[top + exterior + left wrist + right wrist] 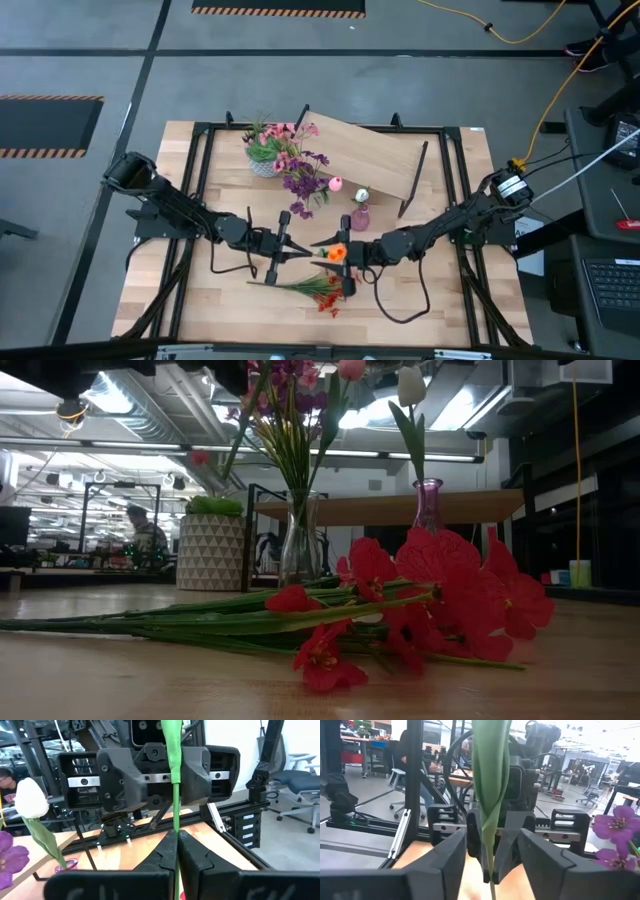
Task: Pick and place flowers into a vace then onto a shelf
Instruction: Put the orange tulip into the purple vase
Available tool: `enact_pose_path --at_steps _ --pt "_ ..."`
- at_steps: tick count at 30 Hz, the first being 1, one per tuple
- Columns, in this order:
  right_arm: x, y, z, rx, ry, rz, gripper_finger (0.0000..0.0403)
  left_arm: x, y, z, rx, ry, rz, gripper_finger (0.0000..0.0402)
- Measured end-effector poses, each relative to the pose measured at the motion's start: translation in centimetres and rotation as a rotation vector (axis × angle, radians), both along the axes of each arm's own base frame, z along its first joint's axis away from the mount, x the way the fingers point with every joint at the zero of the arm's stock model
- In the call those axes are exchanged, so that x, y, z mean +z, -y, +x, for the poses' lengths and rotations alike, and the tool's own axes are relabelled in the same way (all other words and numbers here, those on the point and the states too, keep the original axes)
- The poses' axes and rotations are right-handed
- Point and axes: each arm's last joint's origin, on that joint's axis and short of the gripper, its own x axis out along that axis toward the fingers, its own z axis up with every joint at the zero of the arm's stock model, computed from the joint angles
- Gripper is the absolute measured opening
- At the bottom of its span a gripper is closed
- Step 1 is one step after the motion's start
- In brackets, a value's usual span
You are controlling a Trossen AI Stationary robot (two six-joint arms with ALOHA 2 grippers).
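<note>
The light wooden desk [200, 300] carries the tilted pale wooden shelf [365, 150]; the left end effector [297, 250] is clamped on the green-stemmed orange flower [337, 253]; the right end effector [341, 257] stands apart around its stem.

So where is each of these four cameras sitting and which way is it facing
High view: above the table, looking straight down; both arms show, meeting at an orange flower.
Low view: at tabletop height, looking across red flowers to two vases; no arm visible.
Left wrist view: on the left arm, past the left gripper, shut on a green stem, facing the right gripper.
Right wrist view: opposite, right gripper open around that stem.
Both wrist views share the stem.
</note>
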Motion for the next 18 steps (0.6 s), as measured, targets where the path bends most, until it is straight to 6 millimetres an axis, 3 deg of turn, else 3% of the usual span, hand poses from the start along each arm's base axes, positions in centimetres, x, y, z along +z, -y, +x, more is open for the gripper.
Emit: enact_pose_path --at_steps 12,18 --pt "-0.03 -0.04 -0.01 0.005 -0.002 -0.005 0.0023 0.04 0.09 -0.03 -0.029 0.003 0.008 0.0002" --pt "-0.05 -0.05 -0.02 0.006 -0.003 -0.012 0.001 -0.01 0.11 -0.04 -0.034 -0.005 -0.002 0.001"
